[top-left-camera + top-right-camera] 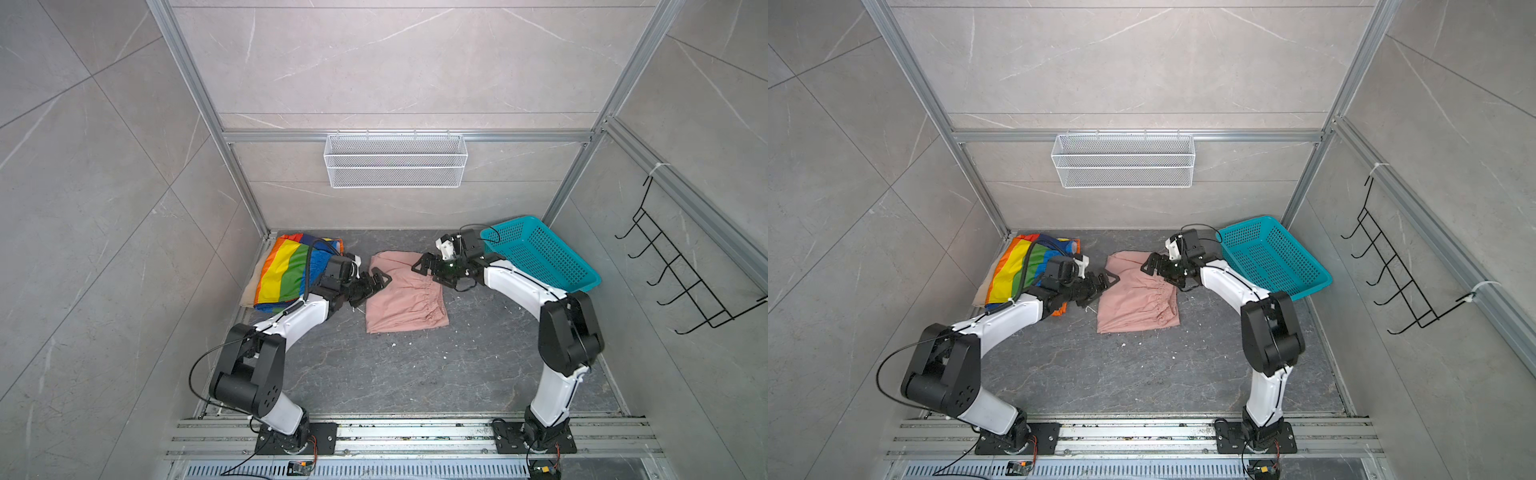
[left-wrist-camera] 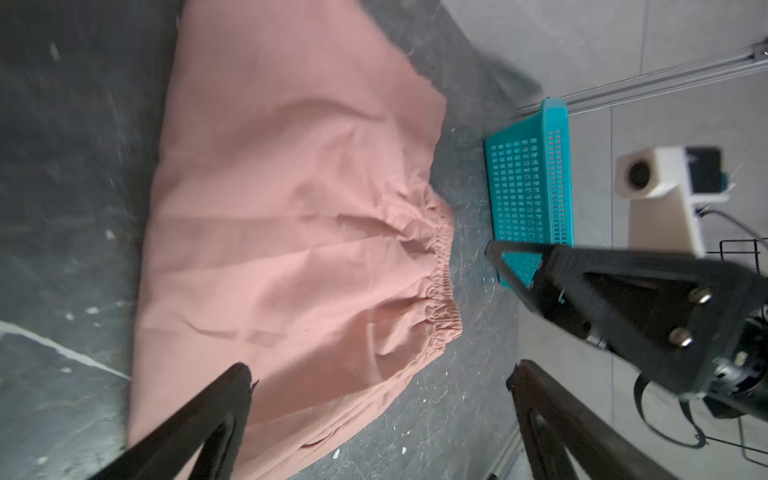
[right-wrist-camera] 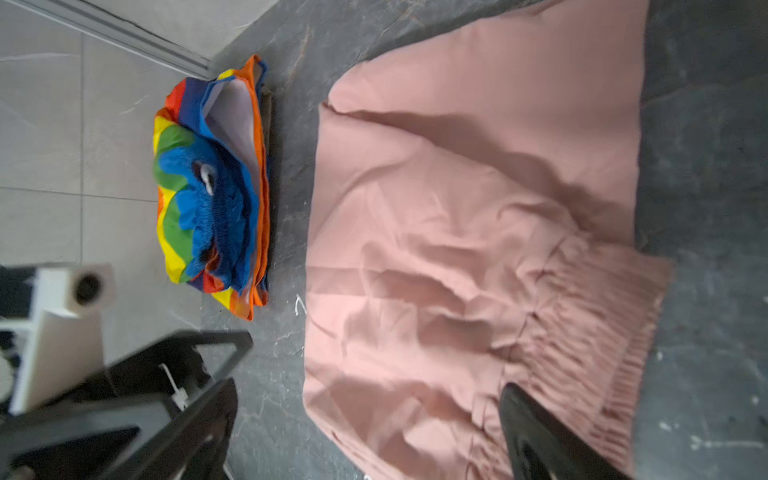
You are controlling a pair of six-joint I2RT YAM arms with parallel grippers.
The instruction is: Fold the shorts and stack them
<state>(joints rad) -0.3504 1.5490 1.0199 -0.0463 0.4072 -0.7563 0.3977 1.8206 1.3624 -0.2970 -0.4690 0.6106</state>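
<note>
Gaping empty, left claw [image 1: 377, 282] and right claw [image 1: 426, 273] flank pink shorts [image 1: 405, 301]; rainbow shorts [image 3: 199, 208] escape left wrist view.

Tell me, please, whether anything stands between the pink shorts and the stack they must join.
Only the open left gripper, hanging at the edge of the pink shorts beside the rainbow shorts lying on the beige shorts; no other object lies in that gap.

Walls [image 1: 395, 62] were pale grey marble-look tile, boxed in by an aluminium frame [image 1: 407, 136] with a white mesh basket [image 1: 395, 160] hung on the back rail. A black wire hook rack [image 1: 681, 266] hung on the right wall, and the dark veined worktop [image 1: 415, 374] had white specks.
</note>
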